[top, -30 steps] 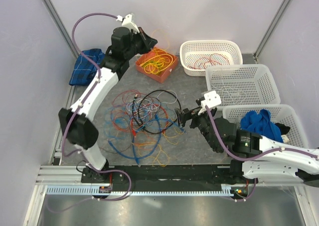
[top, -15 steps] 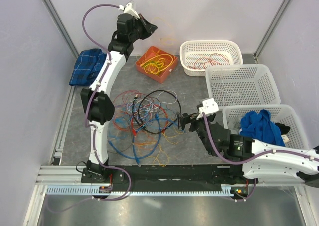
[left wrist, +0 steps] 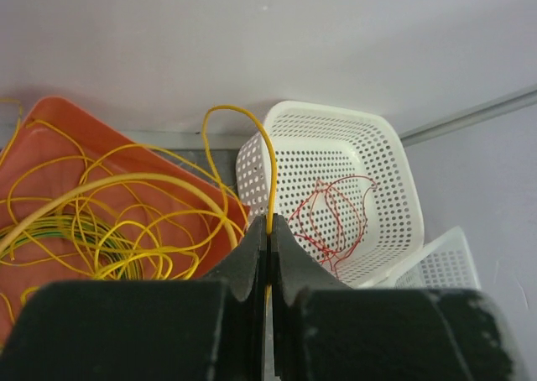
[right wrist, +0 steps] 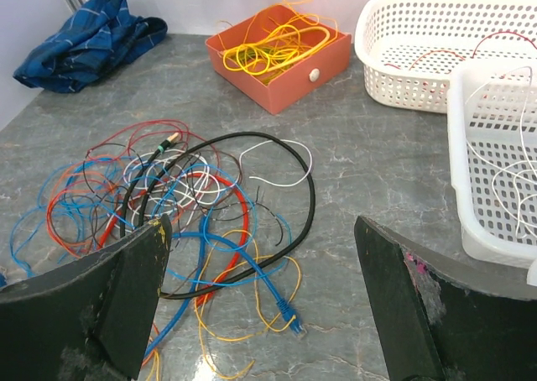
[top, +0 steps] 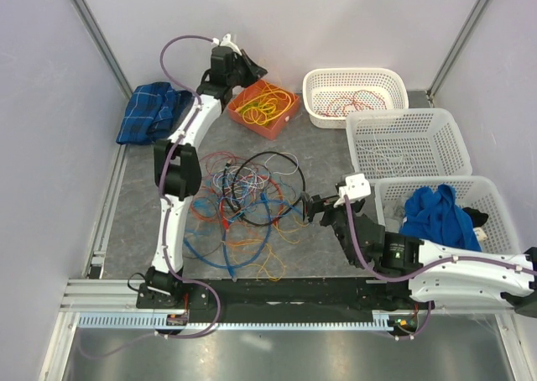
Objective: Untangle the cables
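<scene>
Currently pinching one yellow cable (left wrist: 271, 180) in the left hand (left wrist: 268, 232), tips pressed together on the strand, raised above the far edge of the orange tray (top: 249, 122) at the back of the bench (top: 336, 159). From the left wrist view: rising straight up out of the closed tips, then arching over to the left and back down toward the tray, onto more yellow loops (left wrist: 126, 178) coiled inside. Probably sorting by colour, so about to drop this strand in with its kind. Needs only a small shift back over the tray's middle before letting go. Best kept away from the white basket (left wrist: 302, 133) just beside the tray on the right, with red wire (left wrist: 336, 217) lying in it.

Meanwhile holding the right hand (right wrist: 262, 293) spread wide apart, gripping nothing, high over the bench, right of centre. Facing the main tangle (top: 243, 200) of blue, red, orange, white and black cables in mid-bench, ahead and to its left, touching neither hand. Much nearer that heap than the left, so likely better placed for the next pick. Worth aiming at the black loop (right wrist: 311, 188), outermost on the side toward the right hand, its long curve running across the line of approach.
</scene>
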You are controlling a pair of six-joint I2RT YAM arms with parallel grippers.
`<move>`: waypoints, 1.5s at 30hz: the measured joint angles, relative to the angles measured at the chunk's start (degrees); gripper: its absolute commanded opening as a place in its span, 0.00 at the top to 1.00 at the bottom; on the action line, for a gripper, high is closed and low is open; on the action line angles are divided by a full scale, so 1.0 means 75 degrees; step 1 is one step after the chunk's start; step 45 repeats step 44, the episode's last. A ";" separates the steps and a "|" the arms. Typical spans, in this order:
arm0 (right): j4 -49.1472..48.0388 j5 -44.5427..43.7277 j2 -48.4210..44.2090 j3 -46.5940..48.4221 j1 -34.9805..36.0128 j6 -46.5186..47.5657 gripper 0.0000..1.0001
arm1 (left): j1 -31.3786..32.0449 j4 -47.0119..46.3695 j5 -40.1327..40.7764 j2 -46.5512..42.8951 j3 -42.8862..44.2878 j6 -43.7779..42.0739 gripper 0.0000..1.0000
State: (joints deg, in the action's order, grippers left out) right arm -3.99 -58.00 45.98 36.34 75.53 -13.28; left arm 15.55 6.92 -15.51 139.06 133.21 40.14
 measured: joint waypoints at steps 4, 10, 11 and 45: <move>-0.0032 -0.0029 0.0277 -0.0017 0.0000 -0.0070 0.02 | -0.0015 0.0000 -0.0064 0.0367 0.0000 0.0073 0.98; -0.0044 -0.0070 0.0423 -0.0029 0.0000 -0.0082 0.02 | -0.0079 -0.0035 -0.0166 0.0291 -0.0256 0.0047 0.85; -0.0047 -0.0076 0.0425 -0.0029 0.0000 -0.0090 0.02 | -0.0087 -0.0020 -0.0160 0.0166 -0.0420 0.0032 0.69; 0.1052 0.0822 0.0562 -0.0679 0.0000 -0.1958 0.02 | 0.4086 0.2413 0.3972 -0.7883 -0.7519 -0.0254 0.00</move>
